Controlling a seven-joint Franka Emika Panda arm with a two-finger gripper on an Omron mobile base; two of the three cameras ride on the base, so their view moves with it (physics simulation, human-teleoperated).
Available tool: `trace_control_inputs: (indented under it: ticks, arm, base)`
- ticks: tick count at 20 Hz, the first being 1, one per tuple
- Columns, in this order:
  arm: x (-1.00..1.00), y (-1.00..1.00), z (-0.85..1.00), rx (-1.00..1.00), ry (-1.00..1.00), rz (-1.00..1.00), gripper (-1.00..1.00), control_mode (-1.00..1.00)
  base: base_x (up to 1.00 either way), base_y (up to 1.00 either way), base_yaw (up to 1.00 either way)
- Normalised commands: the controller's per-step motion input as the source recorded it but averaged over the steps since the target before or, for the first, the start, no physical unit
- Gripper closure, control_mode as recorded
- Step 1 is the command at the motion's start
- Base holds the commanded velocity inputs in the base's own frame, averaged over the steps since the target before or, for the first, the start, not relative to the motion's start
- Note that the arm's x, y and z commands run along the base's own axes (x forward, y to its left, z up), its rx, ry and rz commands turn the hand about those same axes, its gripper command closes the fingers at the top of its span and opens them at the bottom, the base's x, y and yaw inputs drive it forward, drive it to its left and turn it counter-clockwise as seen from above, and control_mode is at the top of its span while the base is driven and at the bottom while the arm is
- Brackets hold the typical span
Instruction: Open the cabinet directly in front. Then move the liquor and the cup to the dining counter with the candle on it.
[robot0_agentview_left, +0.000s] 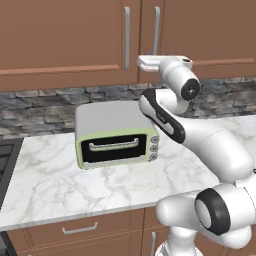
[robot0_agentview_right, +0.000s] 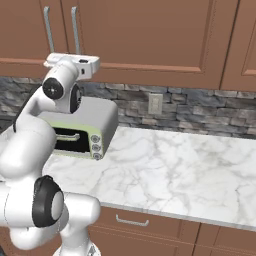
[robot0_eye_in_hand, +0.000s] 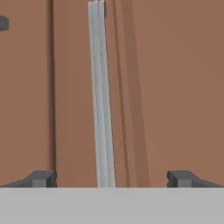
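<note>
Fingers (robot0_eye_in_hand: 111, 178) spread wide, straddling silver handle (robot0_eye_in_hand: 101, 96) of closed cabinet (robot0_eye_in_hand: 175, 87); no contact visible.

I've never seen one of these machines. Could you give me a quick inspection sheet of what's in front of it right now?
Surface: white marble counter, bare to the right of the oven.
Job's things: cabinet doors shut; right door's handle runs between the open jaws, not yet gripped. Bottle and cup: nothing seen.
Clutter: grey toaster oven with green front on the counter.
Grippers: gripper open, raised to the cabinet doors at the handle.
Cables: nothing seen.
Surroundings: stone backsplash with a wall socket; drawers under the counter; stove edge at far left.
</note>
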Motion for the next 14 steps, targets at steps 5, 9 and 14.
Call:
trace_control_inputs:
  ticks: [5,9,14]
  arm:
    - [0.41,0.0,0.0,0.0,0.05,0.0,-1.0,-1.0]
    - [0.39,0.0,0.0,0.0,0.05,0.0,-1.0,-1.0]
    - [0.39,0.02,0.0,0.0,0.04,0.0,-1.0,-1.0]
  base:
    - [0.0,0.0,0.0]
    - [0.0,0.0,0.0]
    - [0.0,0.0,0.0]
